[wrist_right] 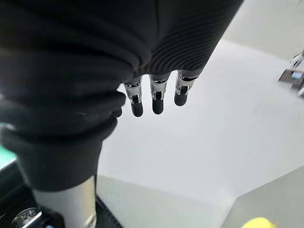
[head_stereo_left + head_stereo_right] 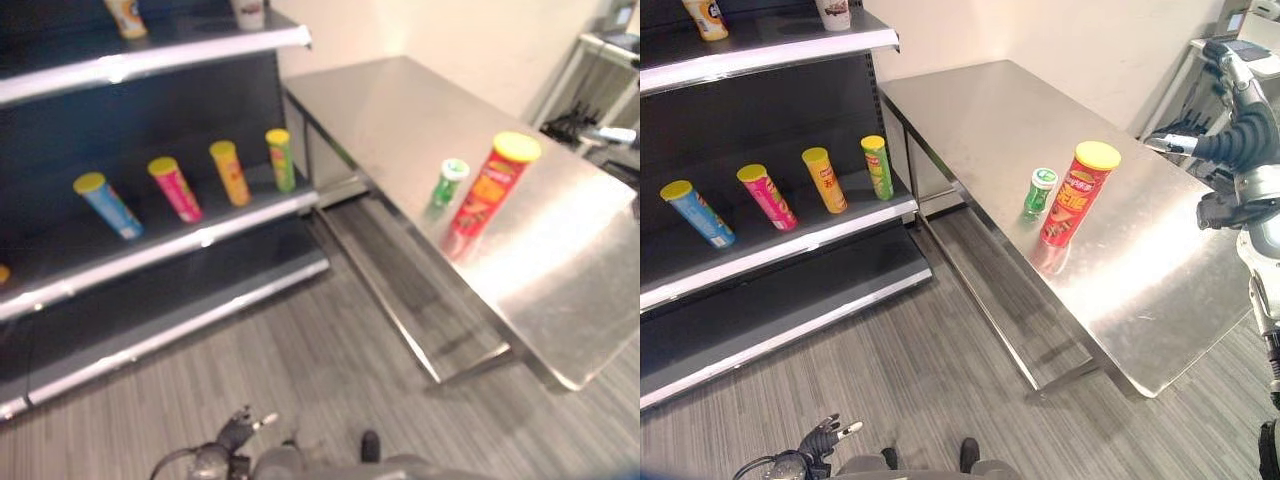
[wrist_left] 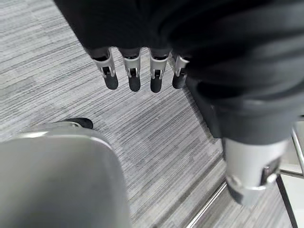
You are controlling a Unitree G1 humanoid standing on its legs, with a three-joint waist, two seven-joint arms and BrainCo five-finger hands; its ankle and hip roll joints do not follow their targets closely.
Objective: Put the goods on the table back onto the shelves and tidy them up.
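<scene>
Two goods stood on the steel counter [image 2: 1000, 110], close together near its front edge: a tall red can [image 2: 1077, 193] with a yellow lid, and just beside it on the shelf side a short green can [image 2: 1040, 190] with a white lid. Both were upright, and the rest of the counter top was bare metal — wide room toward the wall and toward the far right corner.

To the left the dark shelves [image 2: 780, 250] met the counter's end. On the middle shelf four tall cans stood in a row with gaps between them: blue can [image 2: 698, 213], pink can [image 2: 767, 196], orange can [image 2: 825, 180] and green-yellow can [image 2: 877, 167], the last nearest the shelf's right end. On the top shelf were two more items, cut off by the frame. Grey striped floor [image 2: 940, 370] lay open in front of both.

The left robot hand [image 3: 137, 71] hung low over the floor, fingers straight and loose, holding nothing. The right robot hand [image 1: 154, 97] was raised — fingers likewise straight and empty.
</scene>
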